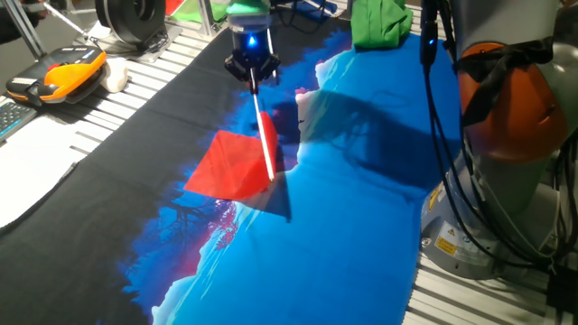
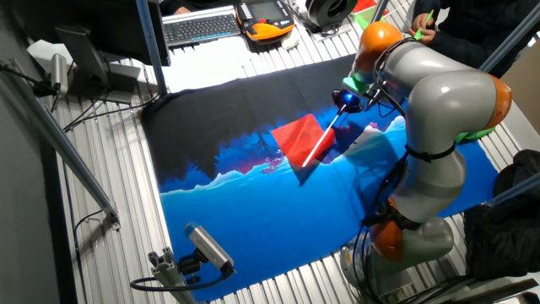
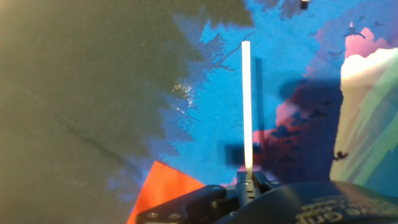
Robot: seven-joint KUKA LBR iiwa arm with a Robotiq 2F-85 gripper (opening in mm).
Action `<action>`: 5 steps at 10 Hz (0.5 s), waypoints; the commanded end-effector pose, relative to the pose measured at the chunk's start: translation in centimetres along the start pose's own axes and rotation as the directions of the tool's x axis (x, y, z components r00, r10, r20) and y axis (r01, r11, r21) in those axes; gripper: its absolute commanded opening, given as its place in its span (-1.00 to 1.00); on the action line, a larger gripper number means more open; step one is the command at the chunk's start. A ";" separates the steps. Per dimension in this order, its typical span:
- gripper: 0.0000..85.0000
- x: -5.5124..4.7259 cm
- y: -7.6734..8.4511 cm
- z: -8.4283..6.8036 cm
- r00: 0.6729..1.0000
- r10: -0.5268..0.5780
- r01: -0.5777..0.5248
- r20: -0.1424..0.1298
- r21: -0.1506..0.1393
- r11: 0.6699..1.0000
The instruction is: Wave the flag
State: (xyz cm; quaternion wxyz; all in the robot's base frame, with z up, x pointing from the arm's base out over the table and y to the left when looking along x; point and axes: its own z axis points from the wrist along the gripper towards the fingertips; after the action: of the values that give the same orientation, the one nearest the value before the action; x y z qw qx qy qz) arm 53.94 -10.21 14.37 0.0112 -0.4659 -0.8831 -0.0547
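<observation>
My gripper is shut on the upper end of the flag's thin white stick. The stick slants down from the fingers over the printed cloth. The red cloth of the flag hangs off the stick's lower part to the left and casts a shadow below it. In the other fixed view the gripper holds the stick with the red cloth beside it. In the hand view the white stick runs straight up from the fingertips, and a corner of red cloth shows at the lower left.
A large blue, black and pink printed cloth covers the table. A green cloth bundle lies at the far edge. An orange and black handset and a keyboard lie off the cloth. My arm's base stands at the right.
</observation>
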 end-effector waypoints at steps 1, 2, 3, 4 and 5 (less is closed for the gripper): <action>-1.00 0.4 0.2 -4.3 1.000 0.003 -0.003 -0.010 -0.007 1.000; -1.00 0.6 -0.2 -5.9 1.000 -0.001 0.002 -0.007 0.002 1.000; -1.00 0.8 -0.5 -7.4 1.000 -0.010 0.010 -0.013 0.003 1.000; -1.00 1.0 -1.2 -9.0 0.999 -0.025 0.025 -0.020 -0.001 1.000; -1.00 0.6 -1.9 -10.3 0.998 -0.042 0.041 -0.040 -0.018 0.999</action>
State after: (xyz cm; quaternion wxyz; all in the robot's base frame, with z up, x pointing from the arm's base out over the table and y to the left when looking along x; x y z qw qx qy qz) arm 51.69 -11.75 19.36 0.0242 -0.4466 -0.8914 -0.0725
